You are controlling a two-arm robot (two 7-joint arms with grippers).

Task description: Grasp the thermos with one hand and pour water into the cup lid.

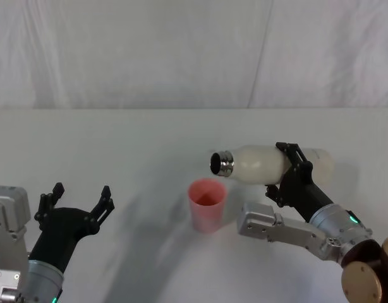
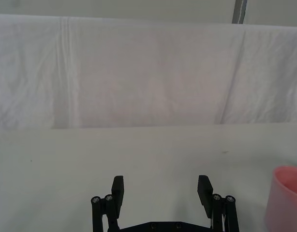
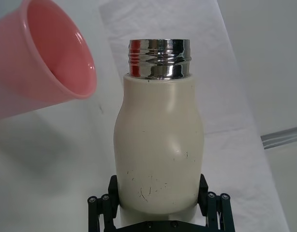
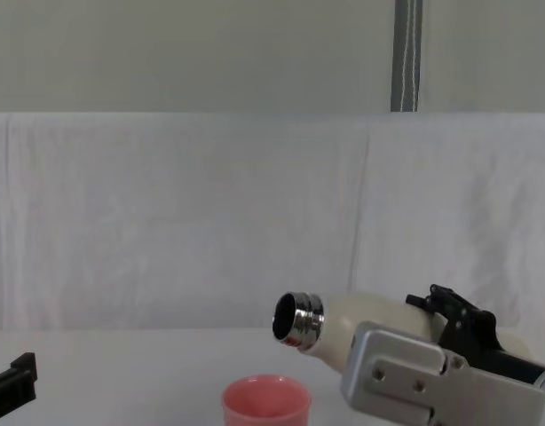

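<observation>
My right gripper point(image 1: 294, 165) is shut on the cream-white thermos point(image 1: 270, 164) around its body and holds it lying nearly level above the table. Its silver neck point(image 1: 222, 163) points left, a little above and to the right of the pink cup lid point(image 1: 207, 204). The cup lid stands upright on the white table. No water stream shows at the neck. The right wrist view has the thermos point(image 3: 158, 150) between the black fingers point(image 3: 104, 205), with the cup lid point(image 3: 47, 63) to the left of its neck. My left gripper point(image 1: 80, 201) rests open at the near left, with nothing between its fingers point(image 2: 117, 189).
The white table is bare and a white draped backdrop point(image 4: 166, 213) hangs behind it. In the left wrist view the cup lid's edge point(image 2: 286, 198) shows off to one side of the left gripper.
</observation>
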